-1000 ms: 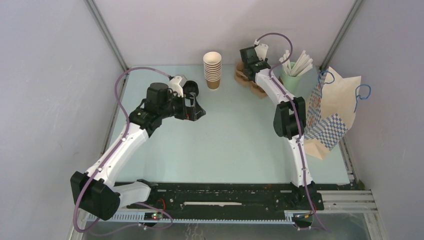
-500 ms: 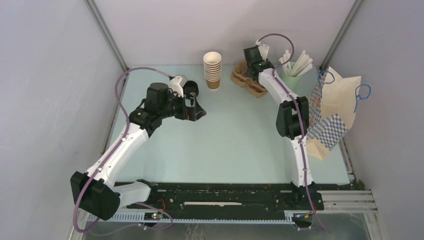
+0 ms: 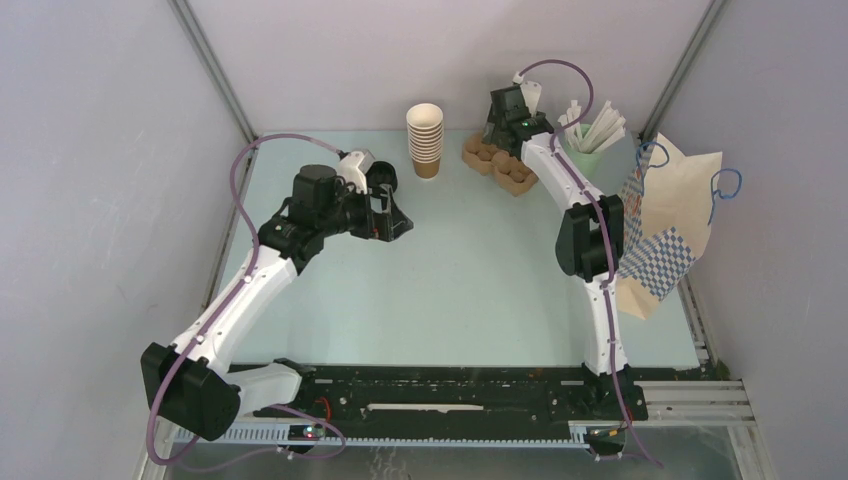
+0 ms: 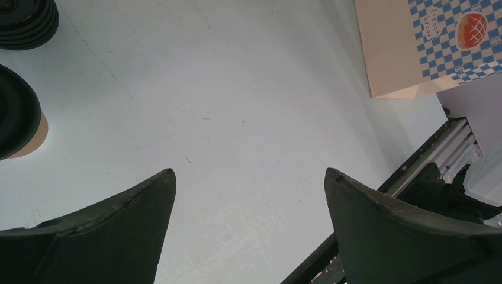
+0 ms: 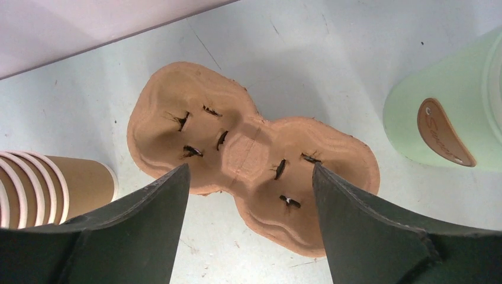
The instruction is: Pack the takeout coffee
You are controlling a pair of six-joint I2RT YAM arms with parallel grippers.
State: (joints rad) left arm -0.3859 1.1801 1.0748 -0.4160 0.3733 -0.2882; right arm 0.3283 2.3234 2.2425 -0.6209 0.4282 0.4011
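Right gripper (image 5: 250, 168) hangs with its fingers spread apart, nothing between them, poised straight above the brown moulded-pulp tray (image 5: 237, 148). The tray lies flat on the pale table (image 3: 460, 270), its two wells facing up, and the wrist view shows no finger touching it. Just to the tray's left, with a sliver of table between, stands the stack of kraft cups (image 3: 426, 140): small, tapered, brown paper, white rolled rims ringed one above another. The top cup shows its white inside, and the stack sits upright at the far edge by the back wall. On the tray's other side is the pale green cup (image 5: 438, 118), full of white straws.

Over to the left gripper (image 4: 250, 171): fingers as wide as they go, holding nothing, only bare table between them. It sits well apart from the stack, nearer the middle. At the left edge of its wrist view is a black lid (image 4: 12, 112) over something tan. The paper bag (image 3: 670, 220), blue-checked with blue handles, stands at the right side.
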